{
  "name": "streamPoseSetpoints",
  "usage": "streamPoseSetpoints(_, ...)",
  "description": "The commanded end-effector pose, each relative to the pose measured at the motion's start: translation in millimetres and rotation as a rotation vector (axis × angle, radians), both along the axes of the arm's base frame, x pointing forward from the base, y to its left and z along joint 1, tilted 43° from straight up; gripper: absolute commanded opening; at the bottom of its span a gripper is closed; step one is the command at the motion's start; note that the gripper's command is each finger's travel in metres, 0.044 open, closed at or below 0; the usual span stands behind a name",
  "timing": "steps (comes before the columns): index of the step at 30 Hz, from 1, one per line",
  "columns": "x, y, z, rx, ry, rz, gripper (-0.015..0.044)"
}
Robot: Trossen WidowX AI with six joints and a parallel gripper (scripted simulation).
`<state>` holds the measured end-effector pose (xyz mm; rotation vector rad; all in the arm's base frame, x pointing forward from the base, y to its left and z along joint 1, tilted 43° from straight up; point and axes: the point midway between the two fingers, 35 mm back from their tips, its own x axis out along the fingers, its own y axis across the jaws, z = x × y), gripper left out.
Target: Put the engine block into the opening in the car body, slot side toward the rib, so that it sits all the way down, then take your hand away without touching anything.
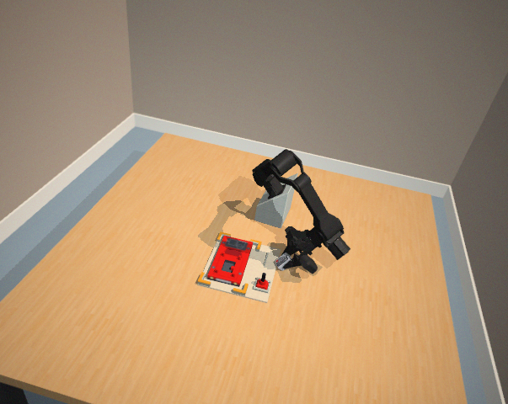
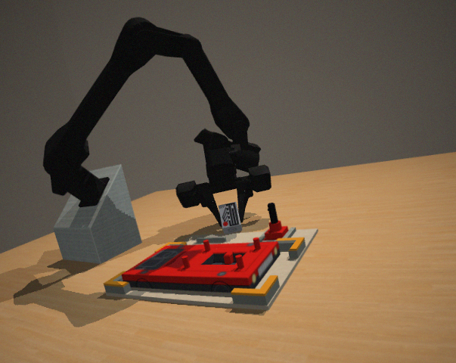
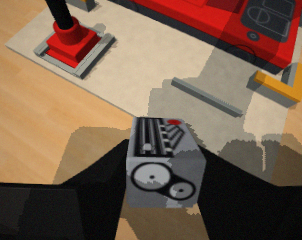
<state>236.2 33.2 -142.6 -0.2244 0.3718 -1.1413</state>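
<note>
Exterior view, left to right. Pale grey arm mount (image 1: pixel 269 214) (image 2: pixel 75 243) on the bench (image 1: pixel 157 339) (image 2: pixel 337 312) (image 3: pixel 21 90), at far left. Next, red car body (image 1: pixel 242 268) (image 2: pixel 192 249) (image 3: pixel 191 15), flat on the cream plate (image 1: pixel 254 266) (image 2: pixel 181 299) (image 3: pixel 141 45), between yellow-topped corner brackets (image 1: pixel 201 281) (image 2: pixel 255 290) (image 3: pixel 278 85). Opening (image 1: pixel 226 264) (image 2: pixel 217 259) has no block in it; red rib (image 1: pixel 232 268) (image 2: pixel 229 258) visible there. Tool (image 1: pixel 284 261) (image 2: pixel 231 223) (image 3: pixel 157 146) is closed on the engine block (image 1: pixel 282 262) (image 2: pixel 230 215) (image 3: pixel 163 170), one finger each side. Block is up off the bench, beyond the car's far long side, slightly tilted in this view, red dot on its patterned face. Can't tell which face has the slot. Far right: red piece with black post (image 1: pixel 262 284) (image 2: pixel 275 229) (image 3: pixel 73 44), upright in its grey frame, near the block but apart. Wrist view: grey bar (image 3: pixel 206 97) lies on the plate between block and car.
</note>
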Motion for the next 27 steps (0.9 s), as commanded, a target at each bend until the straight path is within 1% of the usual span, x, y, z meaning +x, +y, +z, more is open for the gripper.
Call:
streamPoseSetpoints(1,0,0,0,0.000,0.000,0.000,0.0026)
streamPoseSetpoints(17,0,0,0,0.000,0.000,0.000,0.0440)
streamPoseSetpoints(23,0,1,0,-0.001,0.001,-0.001,0.0440)
streamPoseSetpoints(27,-5,14,2,0.004,0.000,-0.008,0.0440)
